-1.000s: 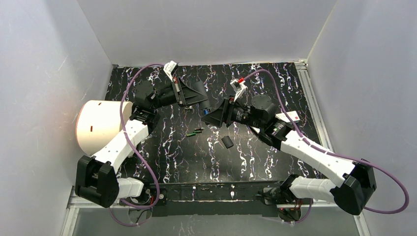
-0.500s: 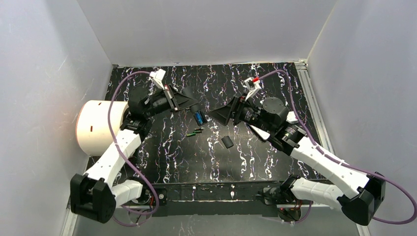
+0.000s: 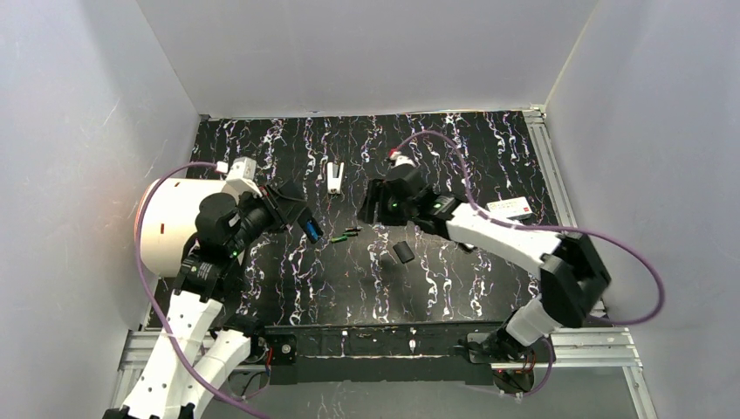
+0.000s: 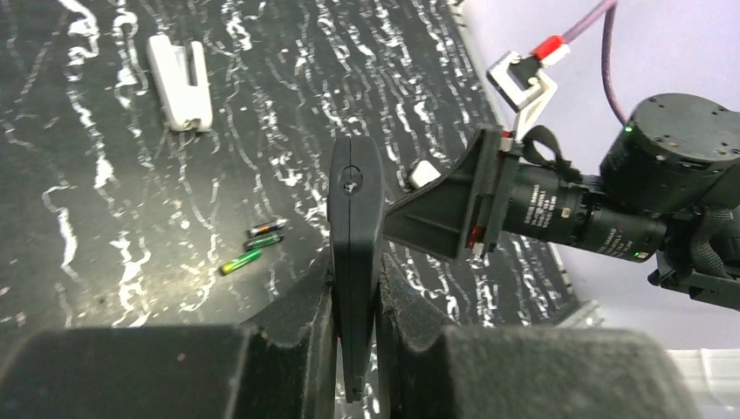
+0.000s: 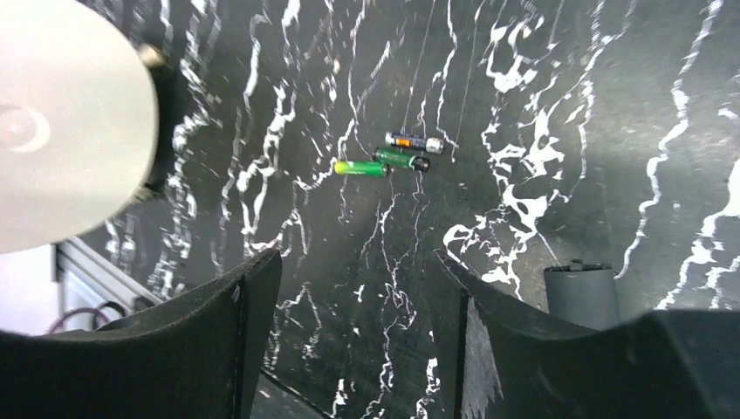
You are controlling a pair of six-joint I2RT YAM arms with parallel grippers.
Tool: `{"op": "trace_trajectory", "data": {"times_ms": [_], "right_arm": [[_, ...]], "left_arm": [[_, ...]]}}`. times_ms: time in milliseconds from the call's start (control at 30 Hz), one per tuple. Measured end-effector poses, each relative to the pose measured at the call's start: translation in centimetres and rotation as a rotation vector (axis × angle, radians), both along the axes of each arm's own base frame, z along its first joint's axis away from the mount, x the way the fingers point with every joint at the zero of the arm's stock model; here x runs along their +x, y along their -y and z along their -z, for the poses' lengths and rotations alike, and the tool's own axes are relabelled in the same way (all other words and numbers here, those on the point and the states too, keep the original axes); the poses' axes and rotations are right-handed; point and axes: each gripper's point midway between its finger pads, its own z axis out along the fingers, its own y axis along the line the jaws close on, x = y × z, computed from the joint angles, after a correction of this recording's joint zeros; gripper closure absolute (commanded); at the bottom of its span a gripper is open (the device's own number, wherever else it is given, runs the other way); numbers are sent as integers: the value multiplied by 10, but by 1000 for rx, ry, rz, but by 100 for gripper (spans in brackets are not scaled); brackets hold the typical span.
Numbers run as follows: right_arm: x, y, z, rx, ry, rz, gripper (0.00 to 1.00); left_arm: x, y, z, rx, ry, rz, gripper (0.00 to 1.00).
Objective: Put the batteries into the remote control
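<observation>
Nearby, white drum, grey cover near batteries

Bare tabletop lies open on the batteries' near side; the left gripper, clamping the remote, crowds their left, the right gripper their right, a black cover nearby.

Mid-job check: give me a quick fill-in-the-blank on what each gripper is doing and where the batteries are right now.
1. The left gripper is shut on the black ____, held edge-on.
2. The right gripper hangs over the table with its jaws ____ and nothing between them.
3. ____ batteries lie close together on the table, none in either gripper.

Missing words: remote; open; three.
</observation>
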Motion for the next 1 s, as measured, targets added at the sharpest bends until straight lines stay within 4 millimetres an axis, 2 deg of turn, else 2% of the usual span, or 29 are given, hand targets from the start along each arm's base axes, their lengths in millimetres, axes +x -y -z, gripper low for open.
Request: {"op": "trace_trajectory", "data": {"times_ms": [133, 267, 367, 567, 733, 933, 1000], "right_arm": [[-11, -34, 37, -112, -21, -109, 39], [-26, -79, 49, -188, 33, -261, 39], [-32, -105, 52, -221, 66, -322, 38], [-10, -109, 72, -304, 85, -297, 45], [-1, -111, 83, -300, 107, -359, 48], [5, -120, 106, -305, 83, -428, 68], [9, -126, 115, -318, 65, -432, 70]], "left_arm": [[-9, -9, 13, 75, -14, -10, 100], [-20, -5, 20, 130, -22, 71, 100], [-29, 2, 15, 162, 4, 159, 100], [-50, 16, -3, 184, 107, 321, 100], [-61, 23, -9, 179, 148, 400, 100], [-65, 24, -14, 173, 159, 416, 100], [-65, 25, -15, 164, 156, 417, 100]]}}
